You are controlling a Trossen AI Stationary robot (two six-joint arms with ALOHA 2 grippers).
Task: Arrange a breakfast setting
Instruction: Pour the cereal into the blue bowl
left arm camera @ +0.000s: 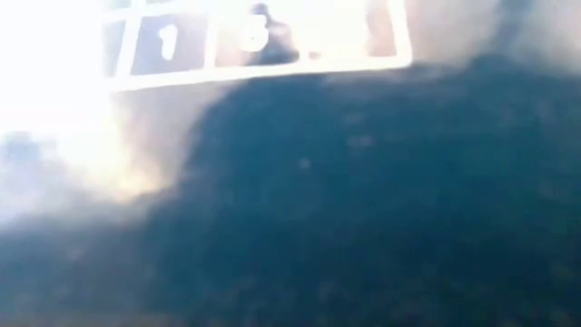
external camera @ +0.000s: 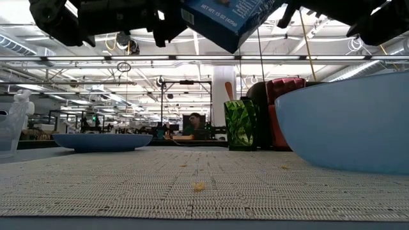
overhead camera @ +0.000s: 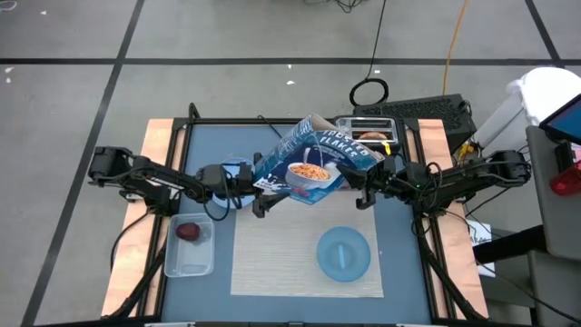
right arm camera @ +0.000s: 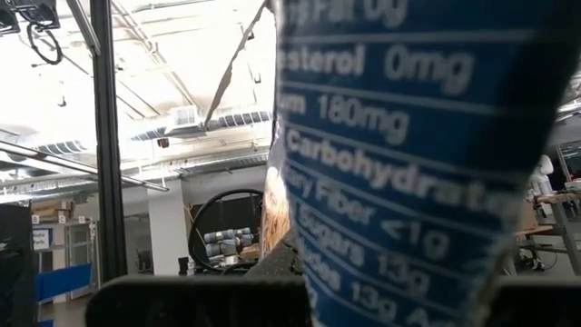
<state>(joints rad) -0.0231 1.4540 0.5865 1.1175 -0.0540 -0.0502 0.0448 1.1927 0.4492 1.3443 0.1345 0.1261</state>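
A blue cereal box (overhead camera: pixel 313 156) hangs tilted in the air above the bench (overhead camera: pixel 204 145), its long axis running across between the two arms, its open top toward the toaster (overhead camera: pixel 374 133) at the far edge. The left claw (overhead camera: pixel 260 189) is spread wide against the box's lower corner; whether it bears on the box, I cannot tell. The right claw (overhead camera: pixel 366 186) is pressed together, pinching the box's other side.

The beige placemat (overhead camera: pixel 272 259) lies long-side across the bench's near half. A light-blue bowl (overhead camera: pixel 343 253) sits on its right part. The low view shows a light-blue plate (external camera: pixel 102 141) farther off and a few crumbs (external camera: pixel 199 186) on the mat.

A clear plastic tub (overhead camera: pixel 188 247) left of the mat holds a dark-red fruit (overhead camera: pixel 188 232).
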